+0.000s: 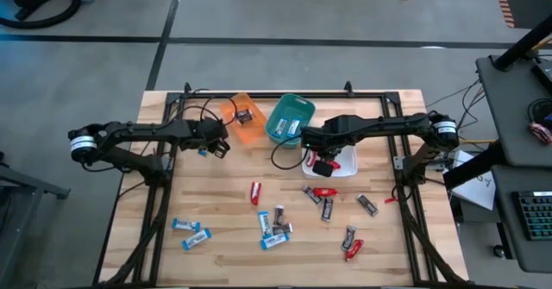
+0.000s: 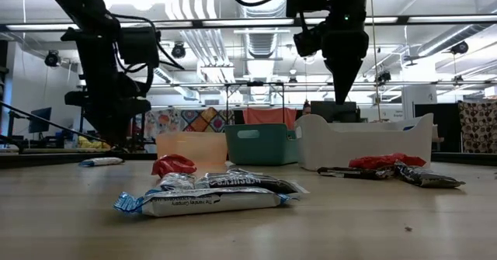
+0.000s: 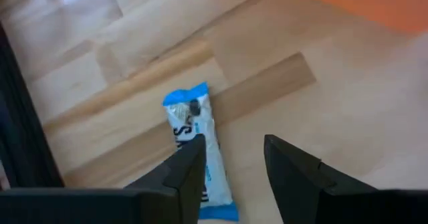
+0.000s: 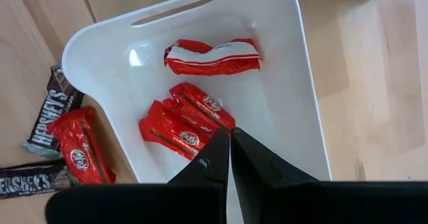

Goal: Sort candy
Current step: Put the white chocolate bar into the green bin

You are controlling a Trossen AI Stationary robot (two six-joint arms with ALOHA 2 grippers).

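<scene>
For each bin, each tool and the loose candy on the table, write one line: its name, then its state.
White bin: holds red candy bars.
Orange bin: holds two dark bars.
Teal bin: holds candy.
Left tool: open, empty, above a blue bar on the table.
Right tool: shut, empty, over the white bin.
Loose candy: scattered, unsorted on the table.

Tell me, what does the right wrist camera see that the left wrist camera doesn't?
Only the right wrist view shows the white bin holding red candy bars, with dark bars beside it, past the shut right gripper. Only the left wrist view shows a blue-and-white bar on the table beneath the open left gripper, and an orange bin's edge. Both show the wooden table.
</scene>
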